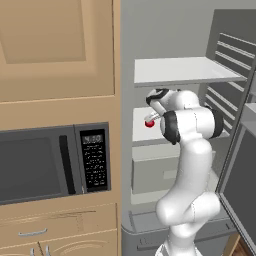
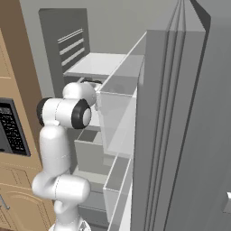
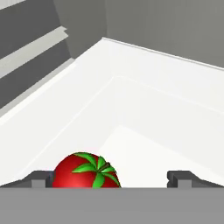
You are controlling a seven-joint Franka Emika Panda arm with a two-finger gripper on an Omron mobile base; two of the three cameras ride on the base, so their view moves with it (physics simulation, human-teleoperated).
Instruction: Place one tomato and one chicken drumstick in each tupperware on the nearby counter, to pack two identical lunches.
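red tomato (image 3: 86,171) on white fridge shelf (image 3: 144,113), between wide jaws

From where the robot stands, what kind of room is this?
It looks like a home kitchen. A built-in microwave sits in tan wooden cabinets, and beside it an open fridge with white shelves. A red tomato lies on one fridge shelf, just in front of the robot's open gripper.

- one tomato (image 3: 86,171), red, green stem
- one microwave (image 1: 52,160)
- one open fridge (image 2: 180,135)
- two fridge shelves (image 1: 185,70) seen
- one fridge drawer (image 1: 155,167)
- one robot arm (image 1: 192,165)
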